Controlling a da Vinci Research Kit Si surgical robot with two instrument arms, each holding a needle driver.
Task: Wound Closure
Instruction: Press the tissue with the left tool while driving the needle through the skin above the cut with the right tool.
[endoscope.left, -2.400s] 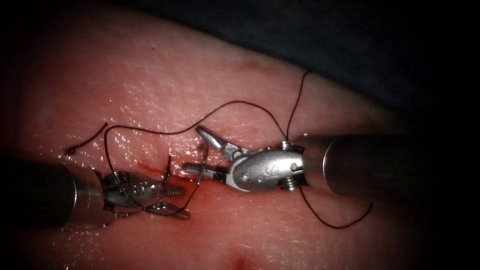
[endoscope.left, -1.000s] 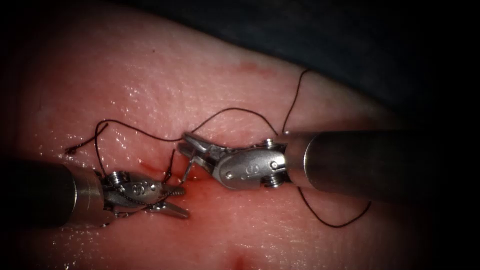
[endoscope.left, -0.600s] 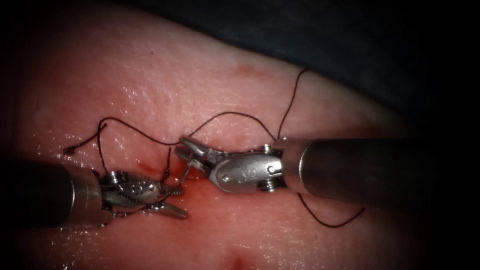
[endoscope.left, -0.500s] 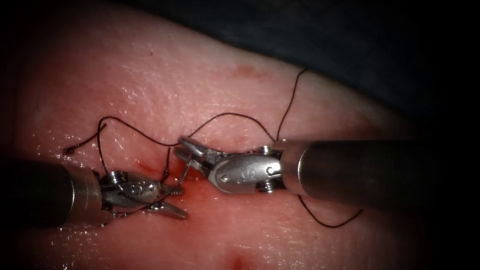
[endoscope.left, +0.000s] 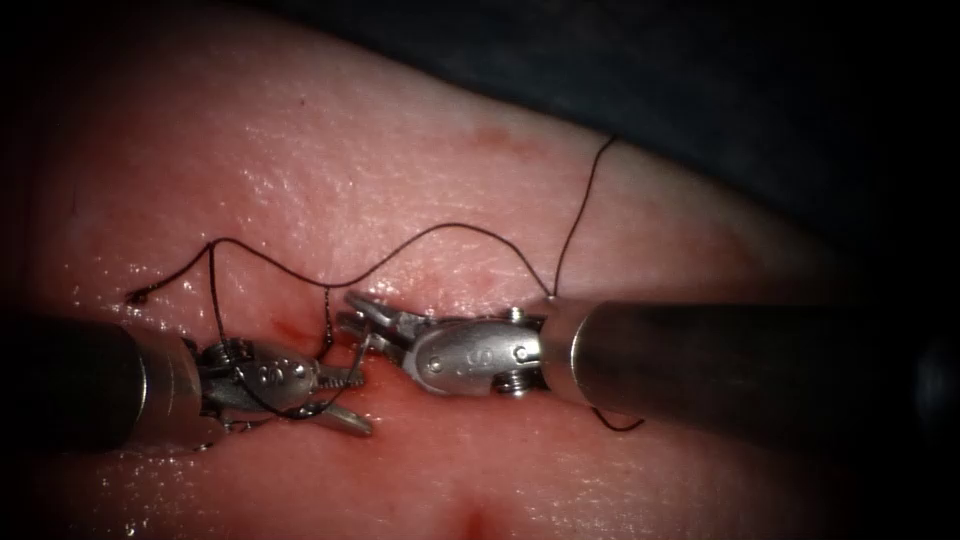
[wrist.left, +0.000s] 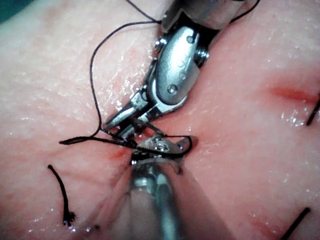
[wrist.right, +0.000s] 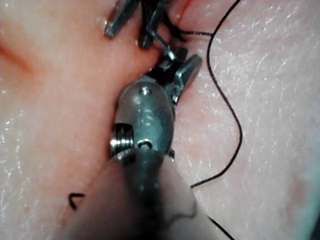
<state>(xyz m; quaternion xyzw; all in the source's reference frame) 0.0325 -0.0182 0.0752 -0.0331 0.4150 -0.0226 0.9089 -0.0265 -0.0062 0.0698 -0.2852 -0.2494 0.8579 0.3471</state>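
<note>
The right tool (endoscope.left: 352, 312) reaches in from the right of the endoscope view to the middle of the frame, its jaws closed on the needle (endoscope.left: 362, 348). The short silver length below them slants down towards the cut (endoscope.left: 290, 327). I cannot tell where along its curve it is held, or whether its lower end is in the tissue (endoscope.left: 350, 150). Just left of it, the left tool (endoscope.left: 352, 400) has its jaws spread and grips nothing, though thread (endoscope.left: 440, 230) lies looped over its body. Good handling here probably means a firm, square grip, turning the wrist along the needle's curve rather than tugging straight. It also means keeping that loop from snagging on the spread jaws.
</note>
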